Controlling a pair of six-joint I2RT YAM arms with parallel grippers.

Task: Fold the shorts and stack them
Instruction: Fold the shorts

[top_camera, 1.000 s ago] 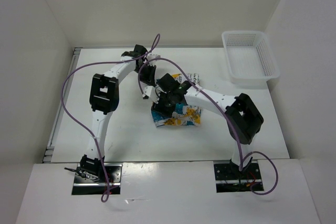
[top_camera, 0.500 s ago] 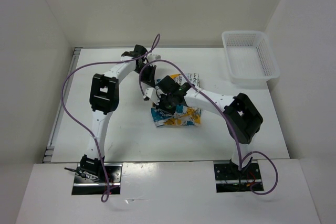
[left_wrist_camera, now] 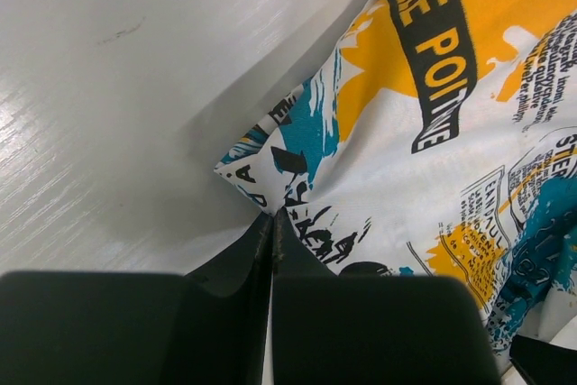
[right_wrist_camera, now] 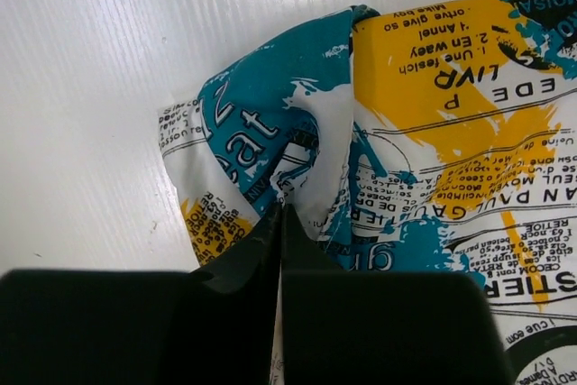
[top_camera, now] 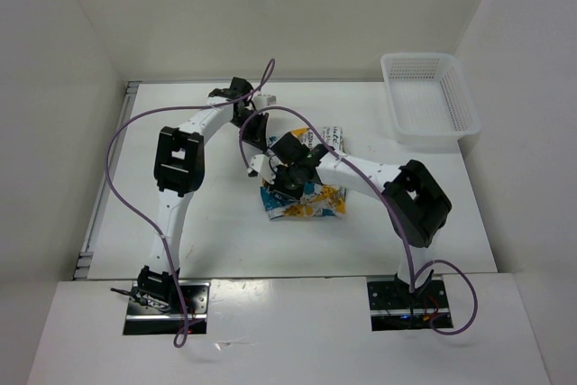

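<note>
Top view, dial centred on the table (top_camera: 433,223), arm bases at 6.

Shorts (top_camera: 311,201): crumpled heap lying about mid-table. The main bulk faces 6, and a smaller printed strip shows toward 1 from under the arms. Teal and yellow-orange patches with black lettering on white.

Right gripper (right_wrist_camera: 281,209): the arm rises from its base at 5, has its elbow near 4, and reaches toward 9 to sit over the heap. In the wrist view the jaws are pressed together with a raised ridge of teal-and-white cloth caught between the tips. The cloth puckers toward the pinch. Bare table fills 9 to 12 of that view.

Left gripper (left_wrist_camera: 272,216): the arm rises from its base at 7, has its elbow at 9, and swings round by 11 onto the far side of the heap, just beside the right gripper. In the wrist view the jaws are closed with no gap, pinching the cloth's edge next to a corner. That corner sits free at 10 of the tips. The cloth spreads toward 1 to 3 and casts a shadow on the table.

Basket (top_camera: 397,123): white mesh, far right at 2, well apart from the shorts.
</note>
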